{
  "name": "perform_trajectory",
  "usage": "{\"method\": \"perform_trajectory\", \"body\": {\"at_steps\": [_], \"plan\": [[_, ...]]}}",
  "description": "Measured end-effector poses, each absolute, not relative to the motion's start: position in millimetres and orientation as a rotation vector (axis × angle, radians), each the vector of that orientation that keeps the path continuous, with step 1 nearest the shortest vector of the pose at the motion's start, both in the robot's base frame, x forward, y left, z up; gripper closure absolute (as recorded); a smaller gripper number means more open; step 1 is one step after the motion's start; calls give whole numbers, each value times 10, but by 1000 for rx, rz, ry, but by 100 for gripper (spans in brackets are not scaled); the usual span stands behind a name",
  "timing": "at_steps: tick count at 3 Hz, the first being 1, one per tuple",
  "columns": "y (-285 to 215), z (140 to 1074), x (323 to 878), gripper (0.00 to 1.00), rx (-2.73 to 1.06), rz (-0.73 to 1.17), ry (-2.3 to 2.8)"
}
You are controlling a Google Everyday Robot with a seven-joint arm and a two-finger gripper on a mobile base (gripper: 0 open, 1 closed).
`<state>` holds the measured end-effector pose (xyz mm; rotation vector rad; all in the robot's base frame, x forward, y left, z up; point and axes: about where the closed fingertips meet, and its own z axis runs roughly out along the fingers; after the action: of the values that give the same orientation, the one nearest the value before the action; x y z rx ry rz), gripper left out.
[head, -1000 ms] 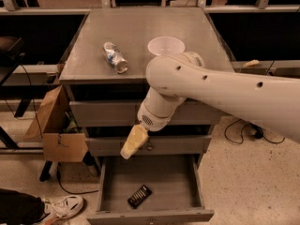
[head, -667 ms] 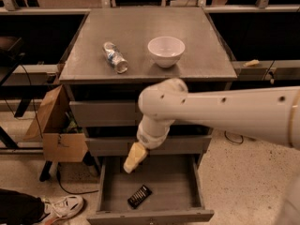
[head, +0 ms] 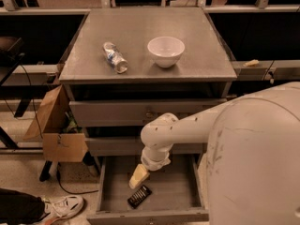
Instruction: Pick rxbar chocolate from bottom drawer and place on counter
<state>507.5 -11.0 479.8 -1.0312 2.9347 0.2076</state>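
In the camera view, the bottom drawer (head: 174, 192) is standing pulled out toward the near side, its flat grey floor showing. The rxbar chocolate (head: 139, 196) is lying on that floor, left of the middle and close to the near front wall, turned at a slant. The gripper (head: 138, 176) is hanging inside the drawer opening, just on the far side of the bar and pointing down and to the left at it. Its pale tip is sitting very near the bar's far end, and whether the two are touching cannot be told. Whether the gripper is wide or narrow cannot be told either; it is not holding anything that shows. The white arm (head: 192, 128) is reaching in from the right, crossing in front of the middle drawer (head: 112, 146), and its large shell is filling the near right corner. The top drawer (head: 117, 112) is sitting closed under the counter (head: 201, 36). On the counter a white bowl (head: 166, 50) is standing upright near the middle, and a silver drink can (head: 115, 57) is lying on its side to the bowl's left, apart from it. A cardboard box (head: 56, 132) is leaning on the floor left of the cabinet, and a white shoe (head: 65, 205) is showing at the near left.
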Motion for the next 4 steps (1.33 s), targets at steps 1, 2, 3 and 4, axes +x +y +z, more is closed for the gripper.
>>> {"method": "perform_trajectory", "body": {"at_steps": [1,2,3,4], "plan": [[-109,4792,5061,0,-1012,210,2929],[121,4506,5174,0,-964,316,2905],[461,3891,5372,0,-791,479,2901],[591,3184,5496,0,-556,570,2941]]}}
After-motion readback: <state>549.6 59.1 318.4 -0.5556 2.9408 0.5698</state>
